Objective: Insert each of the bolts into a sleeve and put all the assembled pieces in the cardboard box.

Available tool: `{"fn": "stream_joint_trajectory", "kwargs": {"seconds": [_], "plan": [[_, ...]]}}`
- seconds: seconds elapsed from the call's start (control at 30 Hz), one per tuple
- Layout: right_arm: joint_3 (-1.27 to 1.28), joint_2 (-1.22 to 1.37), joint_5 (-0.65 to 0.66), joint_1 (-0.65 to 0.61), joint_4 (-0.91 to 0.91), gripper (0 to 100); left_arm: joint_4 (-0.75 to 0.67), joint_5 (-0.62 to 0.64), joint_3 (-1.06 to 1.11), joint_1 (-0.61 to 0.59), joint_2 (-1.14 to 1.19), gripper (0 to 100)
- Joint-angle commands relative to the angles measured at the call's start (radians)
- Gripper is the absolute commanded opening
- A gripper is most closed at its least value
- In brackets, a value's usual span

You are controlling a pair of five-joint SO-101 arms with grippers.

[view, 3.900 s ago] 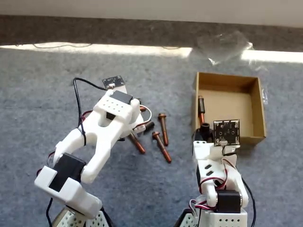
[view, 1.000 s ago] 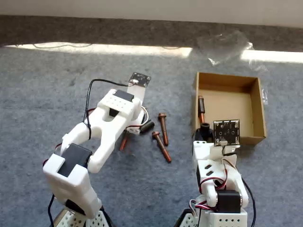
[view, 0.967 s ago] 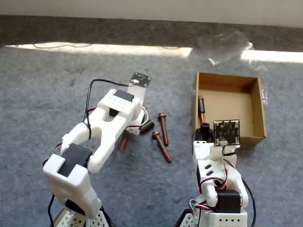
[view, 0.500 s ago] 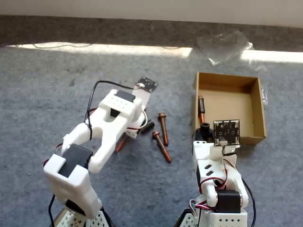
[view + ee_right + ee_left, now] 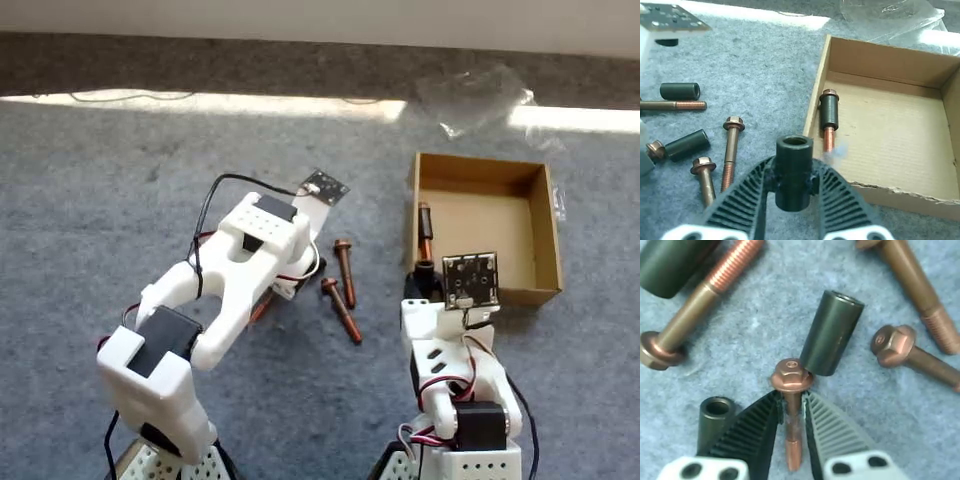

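My left gripper (image 5: 792, 397) is shut on the shank of a copper bolt (image 5: 791, 377) that rests low on the grey carpet. The bolt's head touches a lying black sleeve (image 5: 832, 332). From above, the left arm (image 5: 262, 235) covers that spot. Near the cardboard box (image 5: 478, 165), my right gripper (image 5: 793, 167) is shut on a black sleeve (image 5: 794, 150), held upright with its open end up. It appears in the high view as the held sleeve (image 5: 427, 272), just outside the box's front left corner. One assembled bolt and sleeve (image 5: 829, 112) lies inside the box (image 5: 880, 62).
Loose bolts (image 5: 343, 268) (image 5: 342, 312) lie between the arms. More bolts (image 5: 912, 285) (image 5: 690, 310) and sleeves (image 5: 715, 415) (image 5: 680, 91) are scattered around the left gripper. A clear plastic bag (image 5: 475, 95) lies behind the box.
The left arm's wrist has swung to the right, and the bolt under it has turned with it. The right arm with its sleeve has shifted slightly left.
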Motion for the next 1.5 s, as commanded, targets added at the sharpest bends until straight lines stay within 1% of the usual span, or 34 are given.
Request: {"fn": "stream_joint_trajectory", "kwargs": {"seconds": [0.0,0.27,0.37,1.17,1.33,1.47], "plan": [[-0.010,-0.010,0.000,-0.018,-0.036,0.5,0.018,-0.012,-0.033,0.016,-0.004,2],[0.005,-0.010,0.000,-0.050,-0.036,0.5,0.023,-0.014,-0.035,0.016,-0.015,0],[0.010,-0.010,0.002,-0.050,-0.038,0.5,0.041,-0.014,-0.039,0.016,-0.016,0],[0.010,-0.010,0.002,-0.050,-0.038,0.5,0.041,-0.014,-0.048,0.022,-0.022,0],[0.010,-0.010,0.002,-0.050,-0.038,0.5,0.118,-0.015,-0.081,0.024,-0.148,0],[0.010,-0.010,0.002,-0.050,-0.038,0.5,0.143,-0.081,-0.068,0.024,-0.282,0]]}}
